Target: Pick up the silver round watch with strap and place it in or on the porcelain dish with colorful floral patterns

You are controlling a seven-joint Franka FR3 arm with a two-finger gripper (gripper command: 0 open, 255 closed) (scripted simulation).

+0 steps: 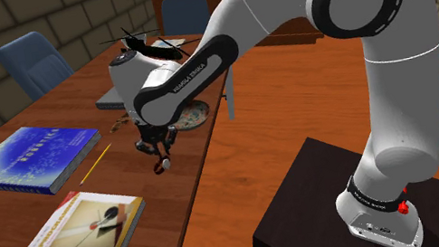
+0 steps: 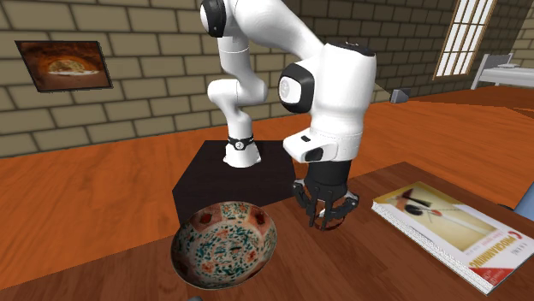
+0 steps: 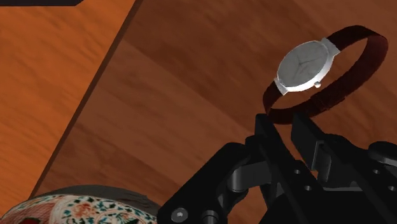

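Wrist view, jaws: closed on the dark strap of the watch [image 3: 304, 65], over the table [image 3: 191, 95].
Second exterior view, dish [image 2: 224, 248]: lower left of the jaws, near, not touching.

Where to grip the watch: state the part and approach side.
The dark red strap, on the stretch opposite the silver case, approached from that side, as the gripper holds the watch now: the thin band fits between the fingers; the round case may slip.
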